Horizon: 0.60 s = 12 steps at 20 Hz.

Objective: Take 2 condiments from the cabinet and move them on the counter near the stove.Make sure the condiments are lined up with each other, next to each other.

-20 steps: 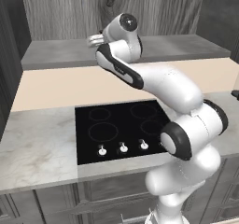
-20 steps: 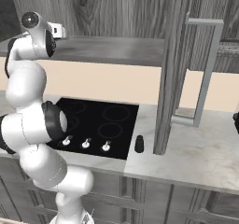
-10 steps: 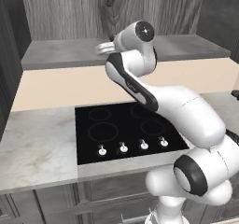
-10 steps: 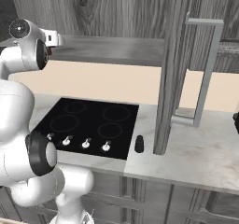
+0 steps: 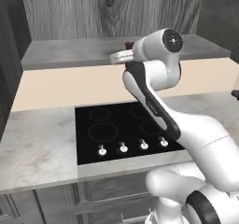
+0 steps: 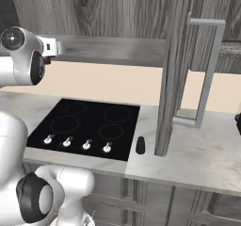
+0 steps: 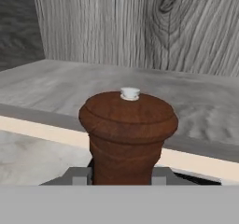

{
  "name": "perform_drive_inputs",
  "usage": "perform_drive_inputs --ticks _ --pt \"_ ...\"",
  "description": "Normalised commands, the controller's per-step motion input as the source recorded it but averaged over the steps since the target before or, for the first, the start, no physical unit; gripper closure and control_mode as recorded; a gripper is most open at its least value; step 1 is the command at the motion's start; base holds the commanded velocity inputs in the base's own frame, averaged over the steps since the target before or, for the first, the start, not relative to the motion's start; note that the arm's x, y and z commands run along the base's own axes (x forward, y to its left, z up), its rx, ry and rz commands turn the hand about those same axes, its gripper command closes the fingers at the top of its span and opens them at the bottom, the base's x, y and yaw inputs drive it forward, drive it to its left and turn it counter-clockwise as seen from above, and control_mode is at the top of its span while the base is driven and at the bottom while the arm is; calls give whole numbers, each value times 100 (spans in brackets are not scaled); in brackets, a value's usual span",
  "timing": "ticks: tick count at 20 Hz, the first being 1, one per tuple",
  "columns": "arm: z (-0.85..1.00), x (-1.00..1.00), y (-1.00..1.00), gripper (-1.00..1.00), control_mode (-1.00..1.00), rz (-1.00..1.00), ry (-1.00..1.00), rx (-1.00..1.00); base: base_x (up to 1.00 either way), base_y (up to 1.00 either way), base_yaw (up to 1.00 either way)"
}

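Two fingers of the gripper [image 7: 123, 176] sit closed against the middle of the brown mill [image 7: 128, 134], one on each side, holding it upright; its domed cap with a small white knob faces the hand camera. From the left base camera the hand is raised at the front lip of the cabinet shelf [image 5: 70, 55], and a sliver of the mill's reddish top peeks out just behind the wrist. Beyond the gripper: grey mottled shelf, then the cabinet [image 7: 140, 27] back panel, wood-grain with a dark knot. Below the gripper: beige backsplash [image 5: 70, 85], then the black stove [image 5: 116, 129] with four knobs [image 5: 132, 146] along its near edge, set into the pale veined counter [image 5: 32, 148]. Well off to the gripper's right and far lower, the black shaker [image 6: 140, 145] stands upright on the counter just beside the stove's right edge, near the foot of the open cabinet door [image 6: 172, 69] with its long metal handle [image 6: 209, 74].
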Motion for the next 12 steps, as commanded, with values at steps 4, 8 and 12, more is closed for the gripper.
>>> perform_drive_inputs --ticks 4,8,12 --pt "0 -69 -36 100 -100 0 0 0 0 0 0" --pt "0 -42 -37 100 -100 0 0 0 0 0 0" --pt "0 -8 -32 100 -100 0 0 0 0 0 0"
